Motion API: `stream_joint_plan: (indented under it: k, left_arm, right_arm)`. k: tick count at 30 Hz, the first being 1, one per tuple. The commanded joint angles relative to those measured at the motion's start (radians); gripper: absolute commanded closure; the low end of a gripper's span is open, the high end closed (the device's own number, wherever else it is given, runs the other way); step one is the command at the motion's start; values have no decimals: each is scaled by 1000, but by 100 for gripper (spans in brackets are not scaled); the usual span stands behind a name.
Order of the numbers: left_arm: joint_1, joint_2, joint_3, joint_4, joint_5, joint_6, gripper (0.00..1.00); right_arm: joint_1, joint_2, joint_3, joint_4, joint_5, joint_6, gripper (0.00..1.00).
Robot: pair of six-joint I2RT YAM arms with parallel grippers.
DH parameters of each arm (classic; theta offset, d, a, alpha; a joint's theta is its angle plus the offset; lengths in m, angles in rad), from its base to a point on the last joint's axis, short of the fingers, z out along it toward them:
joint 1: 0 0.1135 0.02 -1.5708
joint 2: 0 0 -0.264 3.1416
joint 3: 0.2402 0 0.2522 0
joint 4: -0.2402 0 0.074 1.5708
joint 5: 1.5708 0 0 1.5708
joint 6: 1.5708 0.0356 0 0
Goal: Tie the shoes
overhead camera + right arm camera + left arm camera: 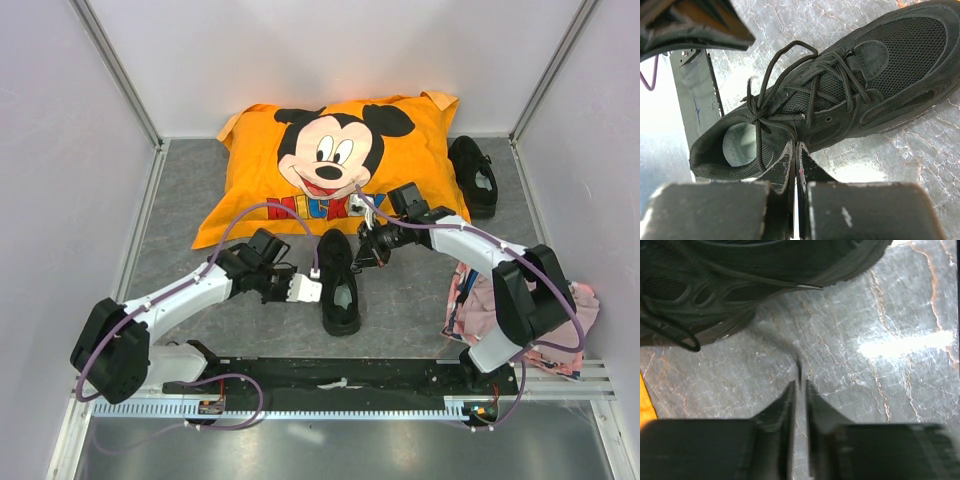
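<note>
One black shoe (340, 285) lies on the grey floor between my arms, its toe toward the pillow. It fills the right wrist view (875, 85), with loose loops of lace (790, 65) over the tongue. My right gripper (796, 146) (362, 250) is shut at the shoe's side, and a lace strand (782, 131) runs from the crossing into its tips. My left gripper (800, 385) (310, 288) sits low by the shoe's left side (740, 285), jaws a narrow slit apart with floor showing between. A thin dark lace end (800, 374) lies just past its tips. The second shoe (473, 175) rests at the back right.
An orange Mickey Mouse pillow (335, 165) lies behind the near shoe. A pink cloth (575, 310) is bunched by the right arm's base. White walls close in the left, back and right.
</note>
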Motion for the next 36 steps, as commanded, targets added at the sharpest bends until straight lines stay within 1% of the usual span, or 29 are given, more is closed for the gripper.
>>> stream_joint_plan:
  k: [1, 2, 3, 5, 8, 10, 12, 15, 18, 24, 29, 31, 32, 34, 36]
  left_arm:
    - [85, -16, 56, 67, 71, -125, 65]
    - [112, -28, 67, 81, 102, -139, 61]
    - [163, -51, 71, 125, 161, -176, 55]
    - [182, -68, 82, 171, 191, -204, 53]
    - [181, -59, 113, 225, 264, -173, 50]
    - [179, -11, 143, 241, 307, -172, 49]
    - [167, 29, 196, 232, 338, -135, 48]
    - [135, 84, 226, 228, 364, -77, 47]
    - [98, 131, 240, 227, 358, -23, 46]
    - [63, 226, 308, 158, 373, 46, 49]
    - [47, 274, 344, 135, 369, 74, 52]
    - [43, 299, 360, 121, 367, 78, 55]
    - [40, 305, 364, 115, 364, 88, 58]
    - [37, 317, 371, 98, 366, 97, 61]
    - [31, 325, 372, 80, 367, 121, 66]
  right_arm:
    - [4, -46, 41, 8, -7, -24, 100]
    - [3, -55, 41, 13, -1, -24, 100]
    - [4, -60, 34, 20, 8, -10, 100]
    - [4, -79, 27, 51, 37, 13, 100]
    - [4, -92, 16, 77, 48, 31, 100]
    - [3, -92, 16, 80, 54, 45, 100]
    - [3, -95, 7, 96, 56, 57, 100]
    - [4, -109, -13, 132, 82, 92, 100]
    - [4, -122, -31, 159, 109, 119, 100]
    - [3, -149, -73, 209, 129, 200, 100]
    - [3, -170, -96, 243, 133, 226, 100]
    - [3, -176, -99, 251, 133, 226, 100]
    - [4, -179, -102, 251, 134, 226, 100]
    - [3, -185, -107, 257, 139, 257, 100]
    - [4, -187, -114, 263, 139, 266, 100]
